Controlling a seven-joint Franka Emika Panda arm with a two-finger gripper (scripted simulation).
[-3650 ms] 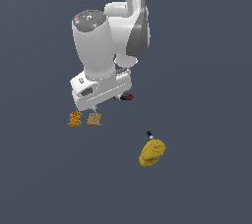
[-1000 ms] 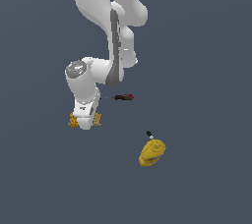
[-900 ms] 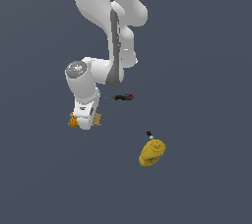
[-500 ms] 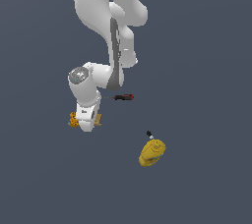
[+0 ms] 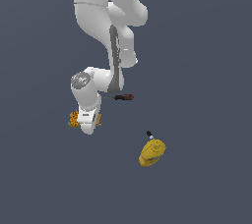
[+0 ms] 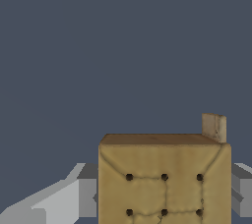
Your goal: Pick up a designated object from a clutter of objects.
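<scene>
The jaws point(image 6: 162, 201) stood one on each side of the tan block point(image 6: 165, 179), still open around it, with the orange lump point(image 5: 74, 119) just beside them.

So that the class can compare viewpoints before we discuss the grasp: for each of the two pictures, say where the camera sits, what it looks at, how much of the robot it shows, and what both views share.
Exterior view: sits off the arm and looks down on the grey floor; it shows the arm's white links, the screwdriver, the yellow object and the orange lump.
Wrist view: rides on the wrist, looking along the pincer; grey fingers flank the tan block.
Shared: the pincer and the floor; the block is mostly hidden in the exterior view.
</scene>
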